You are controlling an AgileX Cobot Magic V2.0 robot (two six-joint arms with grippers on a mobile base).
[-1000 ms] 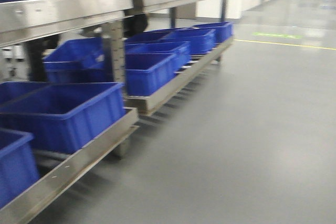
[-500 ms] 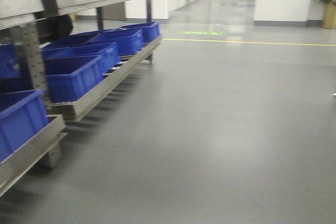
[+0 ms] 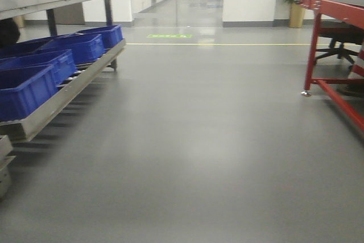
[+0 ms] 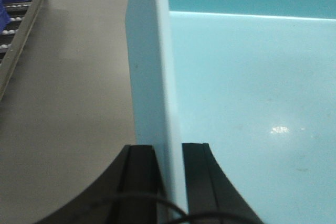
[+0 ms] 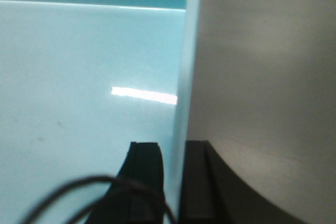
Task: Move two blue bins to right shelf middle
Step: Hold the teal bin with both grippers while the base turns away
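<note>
While both wrist cameras look along a thin plastic wall, I see my left claw (image 4: 167, 153) closed narrow on the side wall of a bin (image 4: 252, 103), one black finger (image 4: 140, 177) outside and the other inside, both touching the wall. My right claw (image 5: 172, 153) clamps in the same manner a wall of the same colour, with the inside of the bin at its left and the grey floor (image 5: 262, 77) at its right. The bin looks pale cyan here, washed by the light, so its true blue is hard to judge. Each view shows only one wall and a part of the bottom; the rest is cut off, and I cannot tell if I hold a single bin or two stacked together. A blurred cable (image 5: 105, 184) crosses the bottom of the right view. The front camera does not reach the carried bin or my arms. At its left stands a metal rack (image 3: 62, 92) with dark blue stored bins (image 3: 25, 86) on the low level, cropped by the edge; at the right a red table frame (image 3: 311, 44) is also cropped
</note>
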